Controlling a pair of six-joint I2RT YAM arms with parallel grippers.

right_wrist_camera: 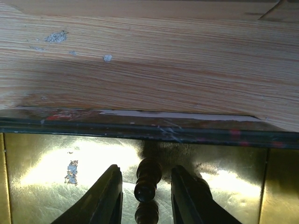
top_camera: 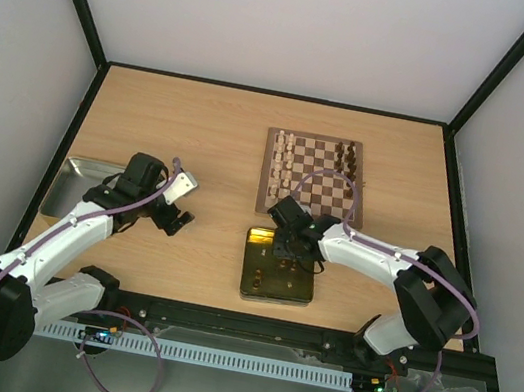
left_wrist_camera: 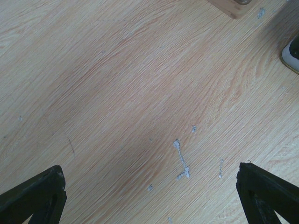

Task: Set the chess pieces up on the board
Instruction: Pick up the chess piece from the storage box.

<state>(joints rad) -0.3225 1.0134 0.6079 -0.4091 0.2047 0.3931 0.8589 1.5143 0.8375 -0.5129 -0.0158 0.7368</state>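
Gap on each side: the right fingers [right_wrist_camera: 108,198] sit around the dark chess piece [right_wrist_camera: 148,179] in the gold tin [right_wrist_camera: 56,158].
The piece seems to lie on the tin's shiny floor, its long way pointing straight ahead, the same way the fingers point. They are loose and not pinching it. The board [top_camera: 320,140] is just past the tin, so the right arm is nearer. The left fingers [left_wrist_camera: 37,198] are spread wide over the bare table [left_wrist_camera: 140,93], holding nothing.
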